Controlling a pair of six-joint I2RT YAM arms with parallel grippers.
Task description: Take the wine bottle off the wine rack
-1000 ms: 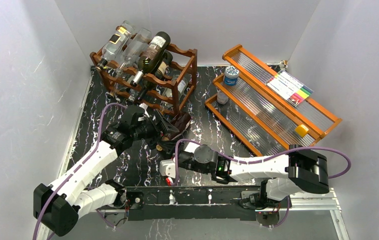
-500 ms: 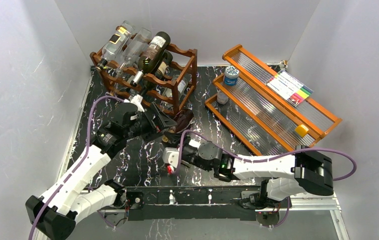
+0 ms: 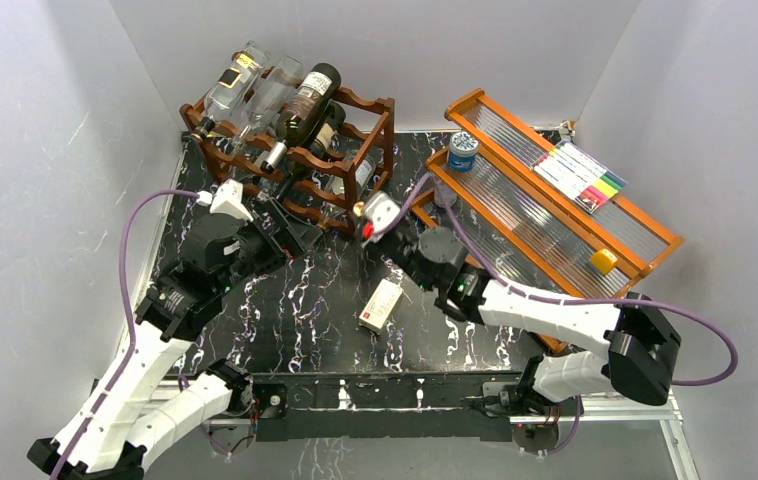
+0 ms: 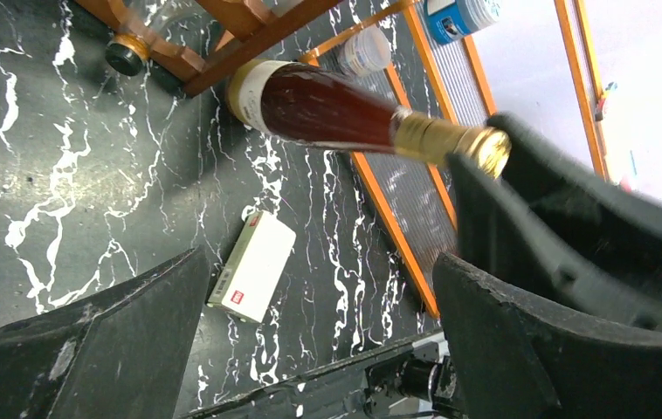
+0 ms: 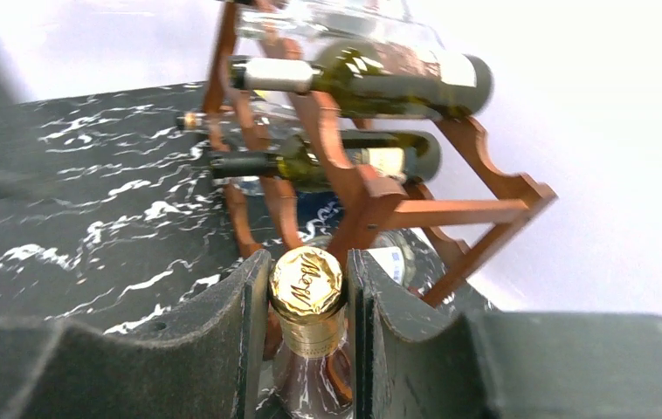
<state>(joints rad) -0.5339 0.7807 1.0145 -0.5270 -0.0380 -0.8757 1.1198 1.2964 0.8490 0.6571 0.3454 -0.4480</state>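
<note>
dark reddish-brown wooden wine rack [image 3: 387, 130], far-left corner of black marbled desk [image 3: 295, 335]. brown glass wine bottle [image 4: 327, 109], gold foil neck, base at rack's lowest tier; cap script begins "mo", rest unclear. right claw [image 5: 307, 262] clamped on its neck. left claw [image 4: 323, 262] spread wide, holding nothing.

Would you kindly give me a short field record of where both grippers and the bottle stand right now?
right gripper: shut on the wine bottle at its gold-foil neck
left gripper: open, holding nothing
bottle position: base close by the wine rack's lower rail
white box: flat on the table
</note>
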